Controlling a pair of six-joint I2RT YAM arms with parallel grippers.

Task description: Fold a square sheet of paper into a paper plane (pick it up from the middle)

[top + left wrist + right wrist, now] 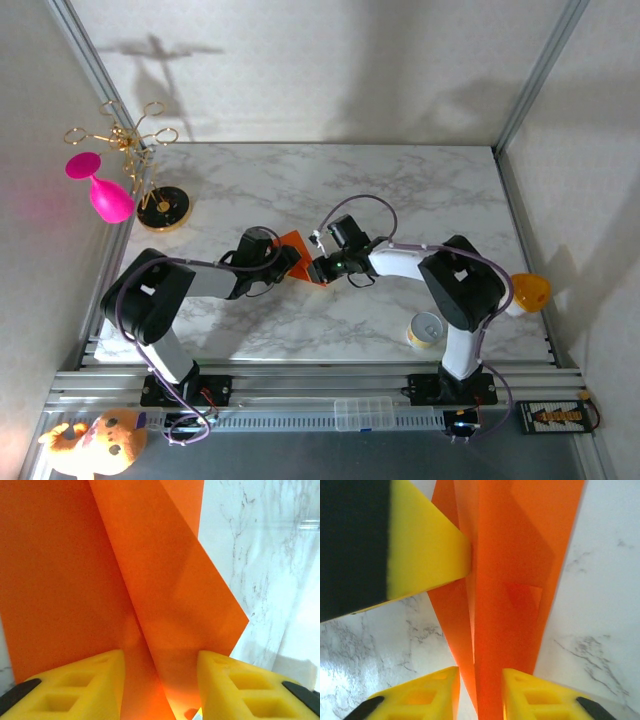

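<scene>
The square sheet of paper (296, 243) is bright orange and folded into long creased flaps, lying mid-table between the two arms. My left gripper (293, 262) reaches it from the left. In the left wrist view its yellow fingers (95, 685) stand apart, and the paper's (150, 580) raised crease runs through the gap of the gripper (160, 690). My right gripper (322, 268) comes from the right. It is open (480, 695) around the narrow end of the paper (515, 580), with a sliver of table showing beside one pad. In the right wrist view, one left-gripper finger (425, 550) touches the paper's edge.
A small yellow can (427, 330) stands near the right arm's base. An orange-yellow cup (529, 291) sits at the right edge. A pink goblet (105, 192) hangs by a gold rack (150, 170) at the back left. The marble table (400, 190) stretches behind the grippers.
</scene>
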